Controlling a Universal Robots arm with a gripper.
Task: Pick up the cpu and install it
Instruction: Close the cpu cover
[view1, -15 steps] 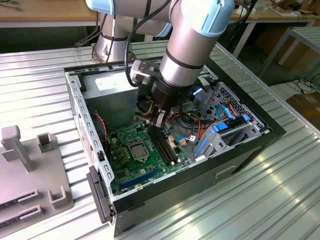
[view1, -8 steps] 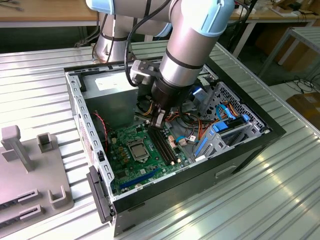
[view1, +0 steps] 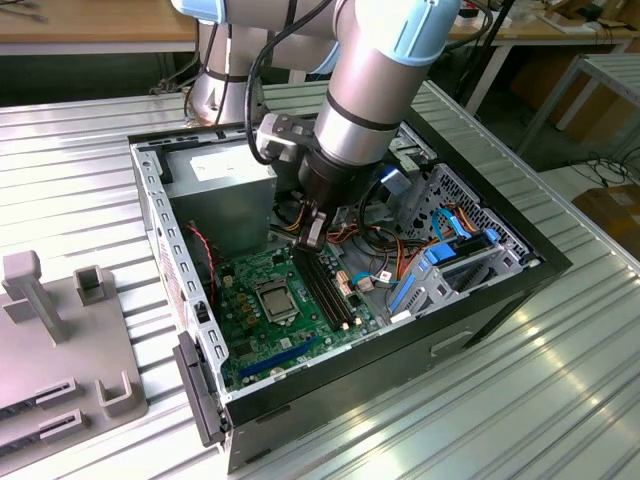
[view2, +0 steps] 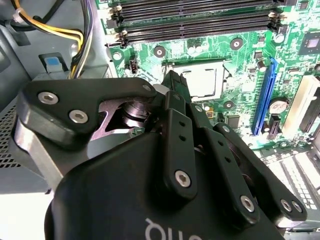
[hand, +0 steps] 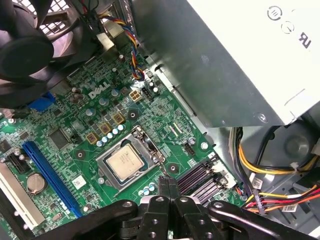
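I see the cpu (hand: 125, 163) already seated in its socket frame (hand: 131, 161) on the motherboard (hand: 65, 131). My claw (hand: 168, 186), pressed together and empty, hovers at its 4 o'clock; placement looks done, and securing the frame comes next.

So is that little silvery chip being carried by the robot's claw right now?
No. In the first wrist view the cpu lies in the socket frame on the green board, apart from the shut gripper.
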